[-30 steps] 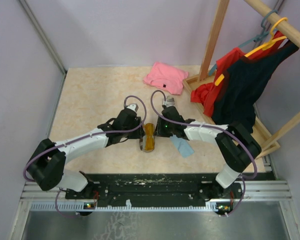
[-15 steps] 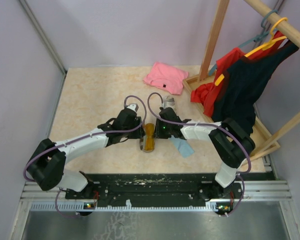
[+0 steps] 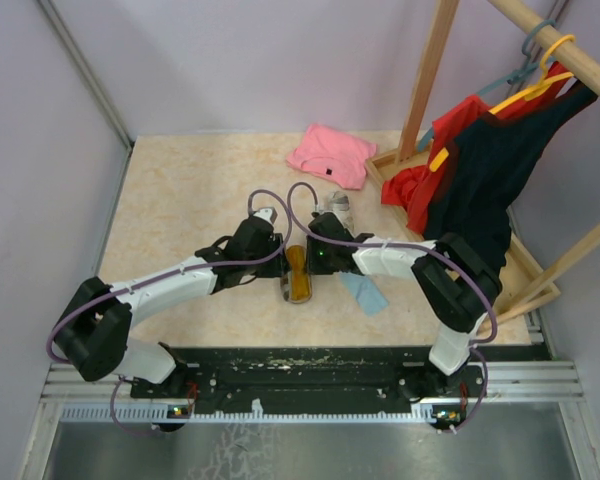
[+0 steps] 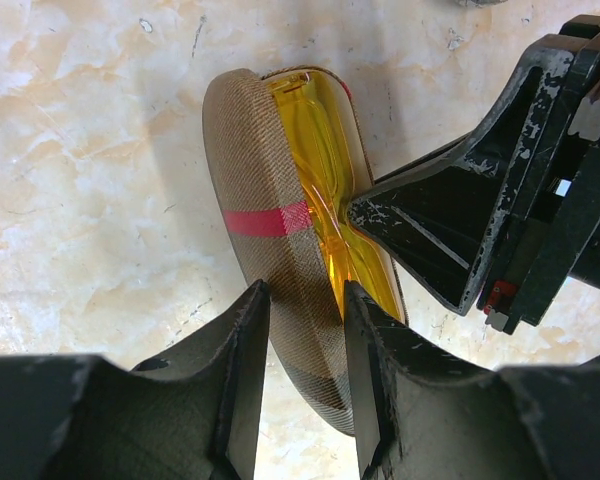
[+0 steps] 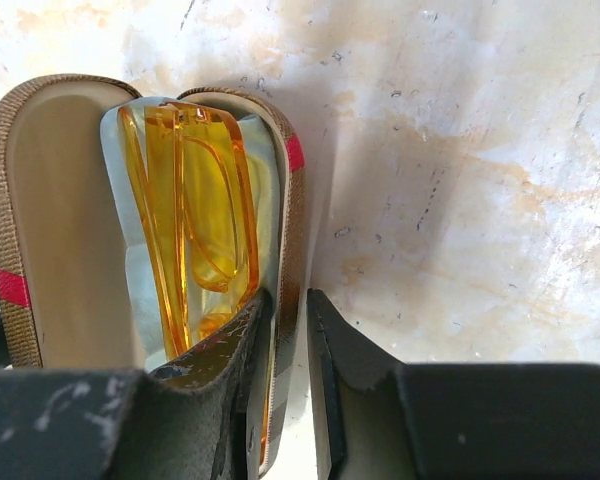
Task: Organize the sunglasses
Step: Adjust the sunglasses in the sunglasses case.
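The orange-amber sunglasses [image 5: 195, 200] lie folded inside an open brown checked case [image 4: 265, 180] with a red stripe, on a pale cloth lining [image 5: 132, 265]. In the top view the case and the sunglasses [image 3: 298, 275] sit between both wrists. My left gripper [image 4: 305, 340] is part open around the case's outer shell, one finger on each side of it. My right gripper [image 5: 288, 340] pinches the opposite case wall, with its inner finger against the sunglasses and its outer finger on the table side. The red sunglasses are out of view.
A light blue cloth [image 3: 365, 293] lies on the table just right of the case. A grey-patterned case [image 3: 337, 203] lies behind the right wrist, and a pink garment [image 3: 330, 155] lies further back. A wooden rack with hanging clothes [image 3: 480, 170] fills the right side.
The right arm has shifted a little left and back toward the case, and its jaws have narrowed slightly on the case wall. The left arm and the case have stayed put.
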Controlling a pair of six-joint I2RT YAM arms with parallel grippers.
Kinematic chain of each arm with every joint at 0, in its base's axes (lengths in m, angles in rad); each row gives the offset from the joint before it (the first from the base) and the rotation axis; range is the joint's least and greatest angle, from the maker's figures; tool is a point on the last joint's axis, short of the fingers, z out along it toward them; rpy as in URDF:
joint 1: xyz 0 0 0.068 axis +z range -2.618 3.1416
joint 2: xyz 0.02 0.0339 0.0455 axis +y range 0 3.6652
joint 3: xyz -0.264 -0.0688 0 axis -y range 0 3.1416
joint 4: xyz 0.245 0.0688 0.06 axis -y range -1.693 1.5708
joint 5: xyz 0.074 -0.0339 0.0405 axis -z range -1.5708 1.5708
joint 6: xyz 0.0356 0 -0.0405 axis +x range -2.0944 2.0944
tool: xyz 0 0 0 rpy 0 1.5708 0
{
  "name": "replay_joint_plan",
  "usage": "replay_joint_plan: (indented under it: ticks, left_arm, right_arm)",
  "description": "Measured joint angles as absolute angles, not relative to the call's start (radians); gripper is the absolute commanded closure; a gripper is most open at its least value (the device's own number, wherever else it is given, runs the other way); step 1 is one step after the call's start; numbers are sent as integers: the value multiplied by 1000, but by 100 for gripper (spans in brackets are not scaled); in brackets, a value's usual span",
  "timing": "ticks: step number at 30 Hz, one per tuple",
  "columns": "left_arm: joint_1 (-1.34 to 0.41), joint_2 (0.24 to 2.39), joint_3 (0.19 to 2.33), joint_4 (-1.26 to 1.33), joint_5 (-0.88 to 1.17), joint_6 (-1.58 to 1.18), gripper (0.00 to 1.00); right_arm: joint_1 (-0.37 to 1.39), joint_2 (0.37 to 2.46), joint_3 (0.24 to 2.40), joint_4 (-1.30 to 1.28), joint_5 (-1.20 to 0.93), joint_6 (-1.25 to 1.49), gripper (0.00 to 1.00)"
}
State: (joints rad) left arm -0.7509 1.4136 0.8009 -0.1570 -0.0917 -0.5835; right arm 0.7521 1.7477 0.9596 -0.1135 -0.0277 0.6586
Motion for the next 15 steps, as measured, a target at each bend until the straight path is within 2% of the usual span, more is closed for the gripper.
replay_joint_plan:
  ticks: [15]
  left_arm:
    - [-751,1414,801,-158,-93,-582,58]
  right_arm:
    - [767,1720,982,-156,34,635,78]
